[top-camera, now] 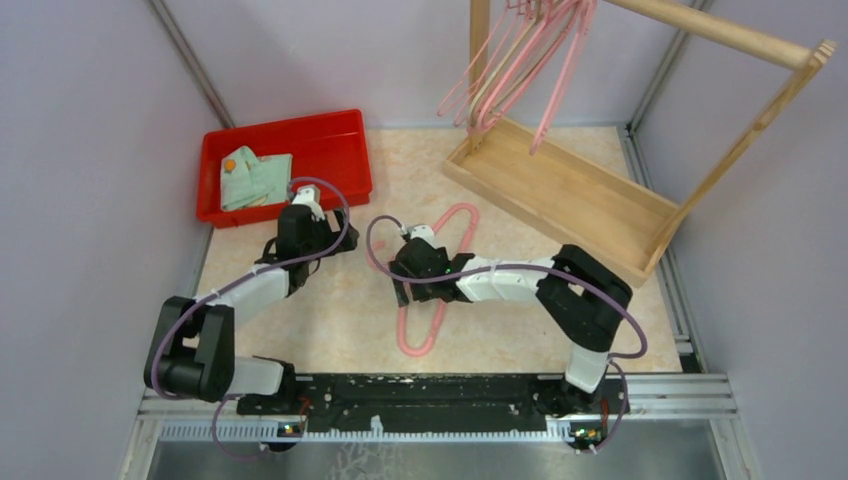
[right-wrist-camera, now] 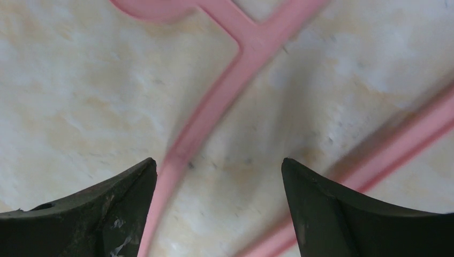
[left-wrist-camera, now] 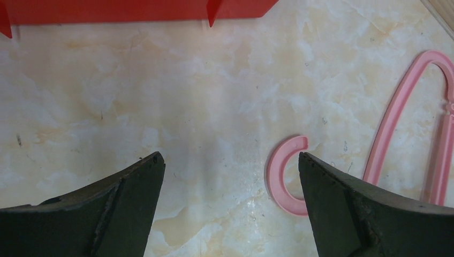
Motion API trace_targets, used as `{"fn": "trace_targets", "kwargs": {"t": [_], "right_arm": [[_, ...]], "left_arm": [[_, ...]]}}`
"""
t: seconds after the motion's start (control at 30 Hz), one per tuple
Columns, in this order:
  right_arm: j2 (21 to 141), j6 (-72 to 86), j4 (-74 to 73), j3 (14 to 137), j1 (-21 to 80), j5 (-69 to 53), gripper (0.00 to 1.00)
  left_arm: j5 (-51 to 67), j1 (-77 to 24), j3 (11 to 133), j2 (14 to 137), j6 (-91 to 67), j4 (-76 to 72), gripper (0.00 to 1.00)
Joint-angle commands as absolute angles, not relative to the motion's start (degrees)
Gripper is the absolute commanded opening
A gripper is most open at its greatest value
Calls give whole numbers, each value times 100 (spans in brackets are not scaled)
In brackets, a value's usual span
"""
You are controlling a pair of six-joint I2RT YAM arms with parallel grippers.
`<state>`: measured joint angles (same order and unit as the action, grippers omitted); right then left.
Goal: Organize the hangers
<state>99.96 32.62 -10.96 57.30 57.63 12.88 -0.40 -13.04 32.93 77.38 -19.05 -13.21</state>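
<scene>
Left gripper: its 2 fingers are spread wide apart. It holds nothing. It points down at bare table.
Right gripper: its 2 fingers are spread apart too. It pinches nothing. It hangs low over the pink hanger.
Pink hanger: it lies flat on the table, right under the right gripper. 1 thin bar runs in between that gripper's fingers and passes just beside 1 of them. I cannot tell if it touches that finger, as the close view is a bit blurry. Another bar crosses near the other finger.
Hook: this is the pink curl at the end of that hanger. It lies flat, just beside 1 finger of the left gripper. Part of it is hidden behind that finger.
Other hangers: a bunch hangs from the top of the wooden rack. Most are pink and 1 or 2 look pale. They are well apart from both grippers, out past the right gripper.
Wooden rack: its flat tray sits on the table, beyond the right gripper.
Red bin: it sits just ahead of the left gripper's fingertips.
Green cloth: it lies folded inside the red bin, ahead of the left gripper.
</scene>
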Motion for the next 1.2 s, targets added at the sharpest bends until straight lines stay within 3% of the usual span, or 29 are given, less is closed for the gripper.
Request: {"fn": "trace_targets", "kwargs": {"t": [0.0,0.2,0.5,0.67,0.8,1.17], "right_arm": [[10650,3588,-1091,6431,5841,1396,85],[11326,3760,-1682,7131,6055,1930,70],[11389,4309,-2478,6671,6064,2176,49],[11382,4391,-2725,6425,6074,2087,29],[11444,4500,-2866,6286,6081,2131,0],[11156,4458,-3425,6089,6085,2718,0]], "left_arm": [[48,-1327,3351,7594,-1965,-1455,100],[193,-1336,3220,7591,-1976,-1642,100],[211,-1329,3027,7206,-2006,-1651,100],[263,-1331,2979,7116,-2032,-1650,100],[238,-1329,2928,7055,-1981,-1655,100],[237,-1327,2876,6855,-1944,-1644,100]]}}
